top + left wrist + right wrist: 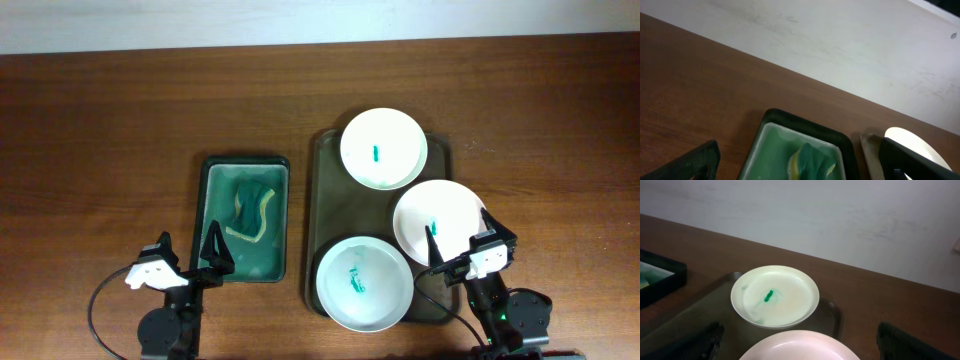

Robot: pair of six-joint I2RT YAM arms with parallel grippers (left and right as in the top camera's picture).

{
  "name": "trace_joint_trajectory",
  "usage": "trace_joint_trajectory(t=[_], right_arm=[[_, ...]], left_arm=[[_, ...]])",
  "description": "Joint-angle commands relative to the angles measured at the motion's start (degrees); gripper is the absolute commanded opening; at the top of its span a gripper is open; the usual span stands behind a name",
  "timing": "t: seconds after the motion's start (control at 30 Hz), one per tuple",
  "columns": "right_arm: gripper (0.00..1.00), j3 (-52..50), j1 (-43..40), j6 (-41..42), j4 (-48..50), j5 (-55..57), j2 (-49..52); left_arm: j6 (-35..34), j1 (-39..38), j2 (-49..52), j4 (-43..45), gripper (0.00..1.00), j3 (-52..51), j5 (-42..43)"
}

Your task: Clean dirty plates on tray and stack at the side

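three smeared plates (383,148) sit crowded on the tray (330,200). left gripper (190,252) and right gripper (463,240) both gape wide, holding nothing. lifting one plate may nudge its neighbour off the rim, since their edges lie nearly touching.

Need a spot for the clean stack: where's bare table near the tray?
Bare table lies right of the tray; another broad patch sits left of the green tub. The strip between tub and tray is narrow. The tray itself is crowded: three plates nearly fill it, one overhanging its right rim.
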Motion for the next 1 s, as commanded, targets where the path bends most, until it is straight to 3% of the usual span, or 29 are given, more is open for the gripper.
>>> trace_joint_trajectory(t=[0.0,0.17,0.27,0.33,0.4,0.5,0.6,0.7,0.8,0.83,0.9,0.97], right_arm=[[0.98,-0.31,0.37,0.24,-0.31,0.31,-0.44],[0.98,-0.31,0.37,0.26,0.81,0.15,-0.44],[0.98,0.24,0.37,3.1,1.77,-12.87,-0.44],[0.98,3.52,0.37,9.81,-2.32,-12.79,-0.37],[0.98,10.86,0.35,9.77,-8.55,-12.61,1.88],[0.98,28.17,0.35,9.75,-21.03,-12.63,13.9],[0.98,50.58,0.37,9.75,-39.39,-13.31,34.27],[0.98,60.13,0.37,10.19,-48.0,-18.12,46.75],[0.98,60.15,0.37,10.16,-51.1,-23.08,53.68],[0.98,60.11,0.37,10.21,-54.9,-21.33,56.35],[0.98,58.88,0.37,18.32,-61.61,-14.56,61.4],[0.99,56.19,0.13,23.39,-63.41,-5.33,68.37]], left_arm=[[0.92,0.13,-0.17,-0.26,0.99,-0.11,0.63],[0.24,0.13,-0.17,0.35,0.99,-0.11,0.7],[-4.24,0.13,-0.17,1.68,0.99,-0.11,2.67],[-0.33,0.13,-0.15,4.33,0.99,2.21,8.24],[7.69,0.13,2.51,0.24,0.99,9.57,8.61],[9.14,0.13,18.21,-12.37,0.99,25.79,8.74],[9.64,0.13,43.63,-31.1,0.99,49.62,13.25],[9.75,0.07,65.05,-51.89,0.99,70.44,14.21],[9.75,0.07,74.4,-57.31,0.99,73.81,17.84],[9.77,0.09,76.41,-58.4,0.99,73.81,16.87],[9.75,0.07,79.54,-58.88,0.99,73.81,16.13],[9.75,-0.02,81.61,-59.14,0.99,73.77,16.74]])
